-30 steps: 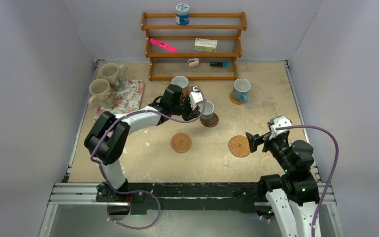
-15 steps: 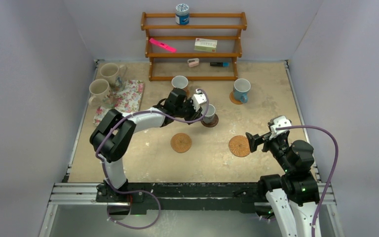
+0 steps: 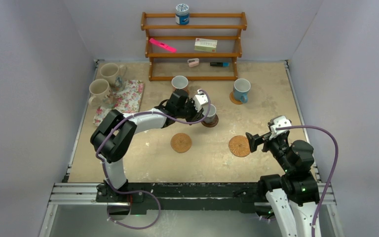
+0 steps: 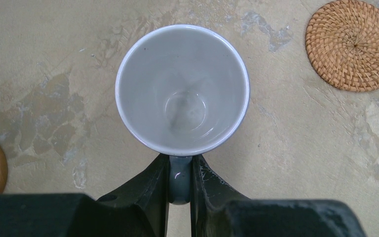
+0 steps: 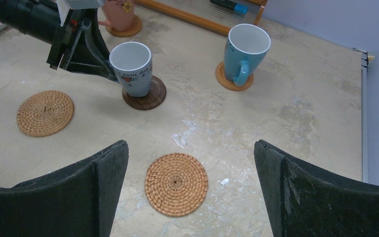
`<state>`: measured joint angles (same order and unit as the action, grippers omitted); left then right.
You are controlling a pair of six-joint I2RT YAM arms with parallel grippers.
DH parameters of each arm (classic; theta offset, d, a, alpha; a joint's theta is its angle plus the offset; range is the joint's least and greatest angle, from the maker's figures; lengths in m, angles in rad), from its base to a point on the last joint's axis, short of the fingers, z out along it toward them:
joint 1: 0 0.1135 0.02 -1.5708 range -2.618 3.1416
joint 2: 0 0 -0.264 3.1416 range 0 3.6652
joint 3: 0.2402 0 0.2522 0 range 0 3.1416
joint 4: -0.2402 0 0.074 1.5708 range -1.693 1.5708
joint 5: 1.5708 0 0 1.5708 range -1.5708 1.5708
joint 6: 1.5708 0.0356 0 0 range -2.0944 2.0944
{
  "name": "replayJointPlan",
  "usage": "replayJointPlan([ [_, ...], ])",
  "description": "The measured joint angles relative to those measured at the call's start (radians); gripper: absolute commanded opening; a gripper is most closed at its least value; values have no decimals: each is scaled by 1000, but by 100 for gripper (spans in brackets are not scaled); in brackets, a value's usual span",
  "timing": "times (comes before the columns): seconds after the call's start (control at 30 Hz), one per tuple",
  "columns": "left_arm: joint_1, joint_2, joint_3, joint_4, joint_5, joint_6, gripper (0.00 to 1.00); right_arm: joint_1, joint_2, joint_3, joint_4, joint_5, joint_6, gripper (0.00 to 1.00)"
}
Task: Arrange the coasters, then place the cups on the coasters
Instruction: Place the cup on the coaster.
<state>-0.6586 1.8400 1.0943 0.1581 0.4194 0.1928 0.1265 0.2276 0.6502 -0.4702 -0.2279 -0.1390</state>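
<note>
Right wrist view shows the left gripper pinching the grey-blue cup's handle on the dark brown coaster, right gripper wide and empty; two woven coasters and far-left cream cups remain.

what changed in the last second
The left gripper, shut on the handle of the small grey-blue cup, lowered it slightly over the dark brown coaster, its arm swinging along. Nothing was let go. The right gripper stayed open by a woven coaster; the blue cup did not move.
</note>
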Motion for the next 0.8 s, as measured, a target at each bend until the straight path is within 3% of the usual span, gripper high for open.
replayJointPlan([
  [0.8, -12, 34, 9, 13, -28, 0, 0, 0, 0, 0, 0, 0, 0, 99],
])
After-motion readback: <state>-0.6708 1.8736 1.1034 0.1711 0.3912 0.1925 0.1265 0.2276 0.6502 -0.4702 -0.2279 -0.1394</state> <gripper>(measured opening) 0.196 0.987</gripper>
